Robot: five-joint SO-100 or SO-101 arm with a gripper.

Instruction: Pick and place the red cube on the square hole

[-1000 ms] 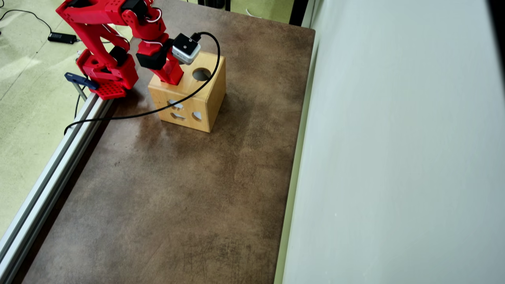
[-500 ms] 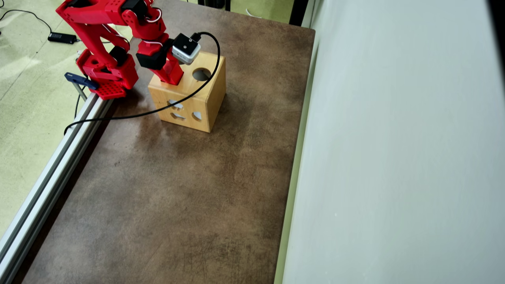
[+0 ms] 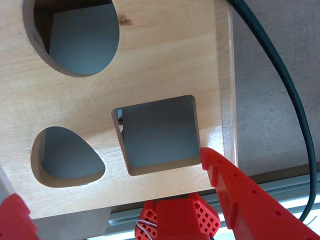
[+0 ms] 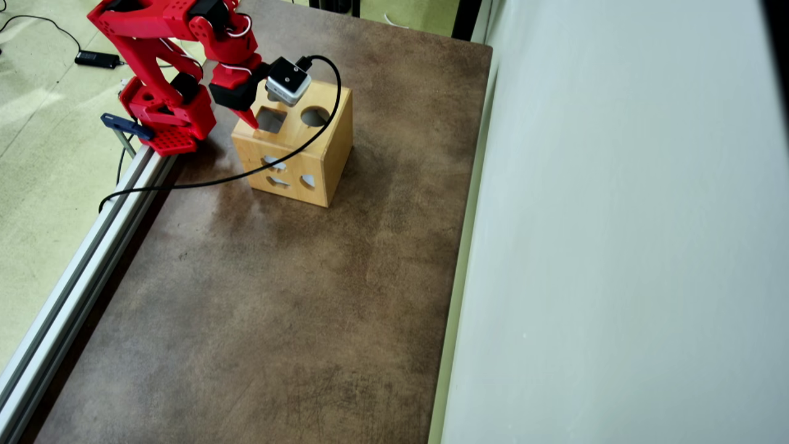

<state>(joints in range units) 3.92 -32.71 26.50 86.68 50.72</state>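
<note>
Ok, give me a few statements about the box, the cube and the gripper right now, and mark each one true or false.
1. The gripper holds the red cube. False: its jaws are apart with nothing between them, and no cube shows in either view.
2. The box has a square hole in its top. True.
3. The box lies tipped over. False: it stands flat on the table.
4. A black cable runs past the box. True.
5. The top face has only one cut-out. False: the wrist view shows three.

No legible text, labels, brands, numbers or signs in wrist view or overhead view. Wooden box [image 4: 296, 145] faces checked: bare wood and cut-outs only. Small camera housing [image 4: 287, 81] on arm: no readable marking at this resolution.
</note>
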